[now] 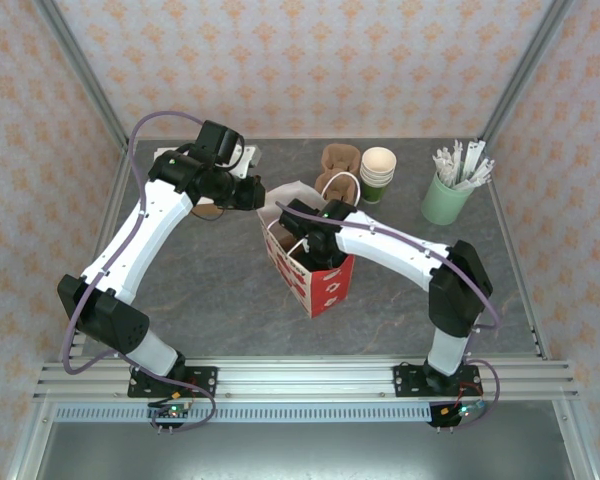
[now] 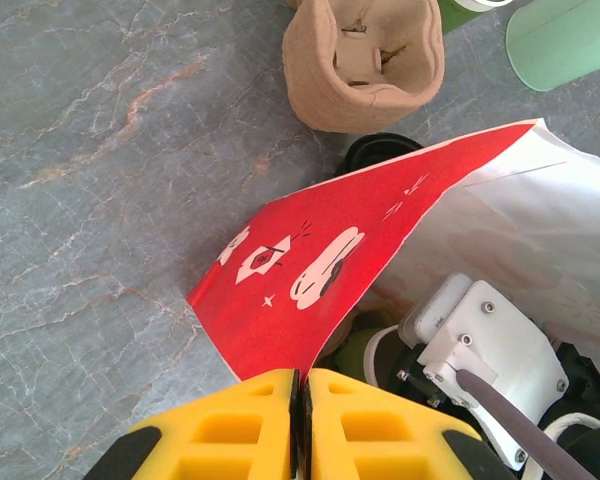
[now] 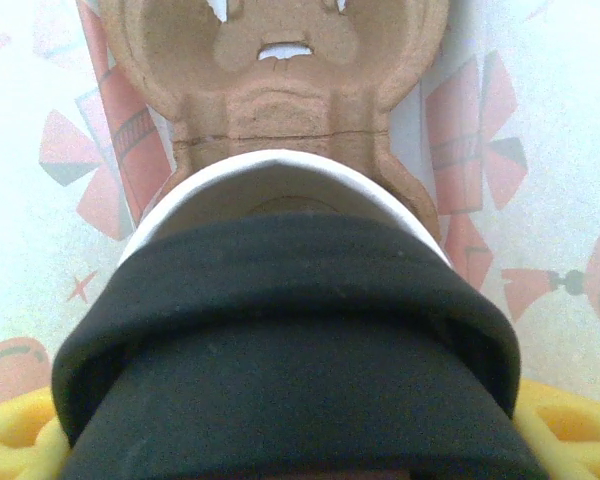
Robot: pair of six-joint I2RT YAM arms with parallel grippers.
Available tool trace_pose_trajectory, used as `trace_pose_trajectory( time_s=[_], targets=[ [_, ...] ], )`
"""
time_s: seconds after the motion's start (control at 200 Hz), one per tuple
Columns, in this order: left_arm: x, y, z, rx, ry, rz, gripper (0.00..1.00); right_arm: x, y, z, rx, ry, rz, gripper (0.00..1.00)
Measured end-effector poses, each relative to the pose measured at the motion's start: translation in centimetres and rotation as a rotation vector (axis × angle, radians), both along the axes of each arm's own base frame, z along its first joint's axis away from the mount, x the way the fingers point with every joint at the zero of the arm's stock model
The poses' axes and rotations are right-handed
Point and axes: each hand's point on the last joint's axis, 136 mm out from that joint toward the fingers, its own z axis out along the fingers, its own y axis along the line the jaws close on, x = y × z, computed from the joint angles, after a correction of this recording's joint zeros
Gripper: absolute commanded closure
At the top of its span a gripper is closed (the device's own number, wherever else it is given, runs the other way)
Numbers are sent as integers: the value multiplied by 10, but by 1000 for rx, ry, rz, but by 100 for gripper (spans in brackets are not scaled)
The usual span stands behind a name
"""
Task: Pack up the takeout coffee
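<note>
Takeout coffee lid hides cup body | right end effector clamps it | left end effector pinches bag edge

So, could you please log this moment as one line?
left jaws: pinching red-and-white paper bag rim | right jaws: gripping black-lidded takeout cup inside bag, over brown pulp carrier

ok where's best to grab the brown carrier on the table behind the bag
Pinch the carrier by the wall of one well, from straight above, jaws astride it. It sits upright, wells open upward, and the bag crowds its near side, so a sideways approach looks tight.
</note>
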Motion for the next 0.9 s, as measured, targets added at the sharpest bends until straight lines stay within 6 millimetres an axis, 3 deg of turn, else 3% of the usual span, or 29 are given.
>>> trace_pose_trajectory(
  time_s=[0.901],
  targets=[
    [0, 1, -1, 16, 1, 5, 88, -4, -4, -15, -9, 9, 37, 29]
  ],
)
